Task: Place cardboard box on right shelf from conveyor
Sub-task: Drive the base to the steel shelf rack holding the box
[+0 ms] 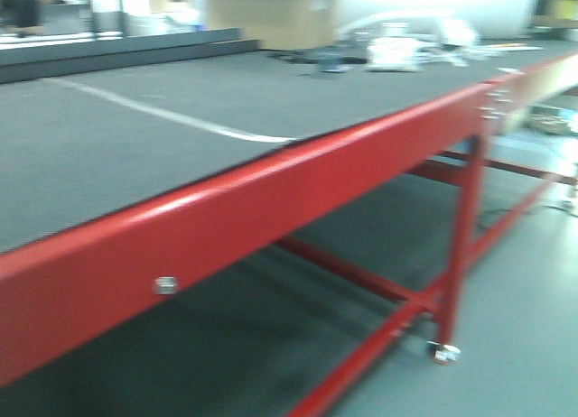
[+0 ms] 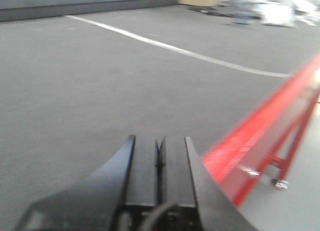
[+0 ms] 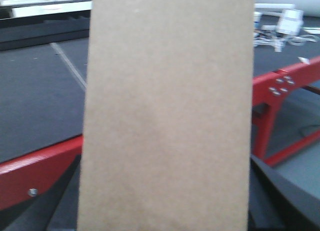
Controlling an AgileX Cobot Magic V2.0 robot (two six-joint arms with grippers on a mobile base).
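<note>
Tan cardboard box (image 3: pixel 167 116) is held upright off the conveyor (image 1: pixel 135 137), gripped between the dark fingers (image 3: pixel 282 201) of the right pincer (image 3: pixel 165 218); the left pincer (image 2: pixel 160 151) is pressed closed on nothing above the belt. The pick is judged done, while the shelf, not seen in any view, is yet to be reached.

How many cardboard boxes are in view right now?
2. The cardboard box fills the right wrist view; a bigger tan box stands beyond the conveyor. Others may be hidden.
</note>
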